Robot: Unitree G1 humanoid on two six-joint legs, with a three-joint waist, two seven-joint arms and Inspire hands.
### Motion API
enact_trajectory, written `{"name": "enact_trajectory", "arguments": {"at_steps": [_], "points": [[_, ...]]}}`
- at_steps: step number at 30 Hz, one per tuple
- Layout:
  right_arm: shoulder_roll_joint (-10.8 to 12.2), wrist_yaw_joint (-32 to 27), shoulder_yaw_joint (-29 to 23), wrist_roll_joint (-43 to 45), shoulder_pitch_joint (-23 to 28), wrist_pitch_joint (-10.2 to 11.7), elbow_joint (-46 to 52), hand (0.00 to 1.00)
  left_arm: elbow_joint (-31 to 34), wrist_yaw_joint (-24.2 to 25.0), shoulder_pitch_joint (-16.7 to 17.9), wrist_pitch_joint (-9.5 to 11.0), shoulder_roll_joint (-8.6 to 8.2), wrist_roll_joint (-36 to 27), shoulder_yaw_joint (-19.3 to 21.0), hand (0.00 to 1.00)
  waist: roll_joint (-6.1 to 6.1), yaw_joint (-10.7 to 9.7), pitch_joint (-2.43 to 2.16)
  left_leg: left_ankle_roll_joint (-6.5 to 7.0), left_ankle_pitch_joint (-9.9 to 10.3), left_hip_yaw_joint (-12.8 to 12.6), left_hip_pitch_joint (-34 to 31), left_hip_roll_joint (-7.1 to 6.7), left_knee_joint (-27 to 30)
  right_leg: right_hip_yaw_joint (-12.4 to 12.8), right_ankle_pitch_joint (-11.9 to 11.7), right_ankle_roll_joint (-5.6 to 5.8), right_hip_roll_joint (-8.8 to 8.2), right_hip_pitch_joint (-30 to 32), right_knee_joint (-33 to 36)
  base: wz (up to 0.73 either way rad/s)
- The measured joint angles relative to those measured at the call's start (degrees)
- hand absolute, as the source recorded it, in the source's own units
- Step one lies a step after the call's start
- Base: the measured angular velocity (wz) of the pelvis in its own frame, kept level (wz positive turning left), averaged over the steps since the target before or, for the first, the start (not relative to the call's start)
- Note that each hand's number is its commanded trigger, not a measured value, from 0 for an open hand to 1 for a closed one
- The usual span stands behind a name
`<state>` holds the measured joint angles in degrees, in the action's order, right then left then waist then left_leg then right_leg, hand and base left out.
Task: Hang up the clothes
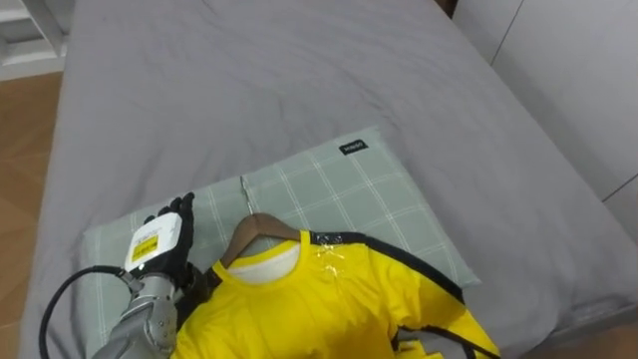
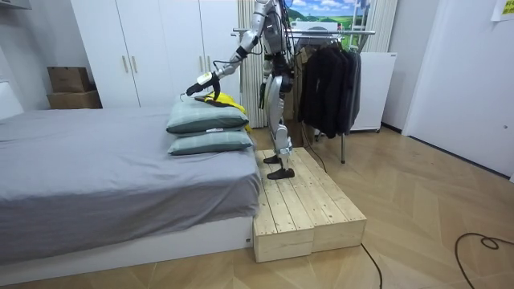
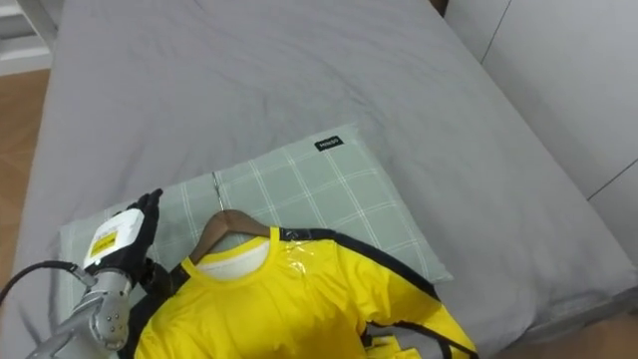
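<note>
Grey bed [image 1: 299,80]: pillow [image 1: 339,189] under yellow shirt [image 1: 299,309], hanger [image 1: 255,229]; left robot hand [image 1: 159,244] beside, grip unclear.

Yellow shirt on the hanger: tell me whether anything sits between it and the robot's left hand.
Nothing visible does. The left hand is over the green pillow, right beside the yellow shirt, with the wooden hanger in its collar.

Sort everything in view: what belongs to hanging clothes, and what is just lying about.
Job: yellow shirt, wooden hanger, clothes rack, left robot hand.
Lying about: pillows, bed, cardboard boxes, wardrobe, wooden platform.
</note>
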<state>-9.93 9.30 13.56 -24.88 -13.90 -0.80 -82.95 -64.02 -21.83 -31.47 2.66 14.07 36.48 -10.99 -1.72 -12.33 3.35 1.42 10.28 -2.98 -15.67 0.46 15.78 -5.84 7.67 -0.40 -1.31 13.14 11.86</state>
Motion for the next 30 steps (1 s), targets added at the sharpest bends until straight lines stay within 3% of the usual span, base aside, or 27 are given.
{"name": "enact_trajectory", "arguments": {"at_steps": [12,30], "points": [[-0.04,0.13,1.03,0.03,-1.25,0.16,0.41,0.00,-0.32,6.19,-1.80,-0.05,0.00,-5.60,-3.71,0.00,-0.27,-0.01,0.09,0.01,-0.01,-0.08,-1.38,0.00,1.21,-0.23,0.00,0.00,-0.14,0.87,0.07,0.00],[-0.14,2.48,0.85,0.45,-0.92,0.00,0.34,0.00,-1.39,15.46,-1.70,-0.22,-0.15,-5.40,-3.36,0.00,-0.53,0.22,0.24,0.06,-0.04,-0.17,-0.65,0.09,1.62,-0.34,0.01,0.01,-0.18,0.66,1.78,0.00]]}}
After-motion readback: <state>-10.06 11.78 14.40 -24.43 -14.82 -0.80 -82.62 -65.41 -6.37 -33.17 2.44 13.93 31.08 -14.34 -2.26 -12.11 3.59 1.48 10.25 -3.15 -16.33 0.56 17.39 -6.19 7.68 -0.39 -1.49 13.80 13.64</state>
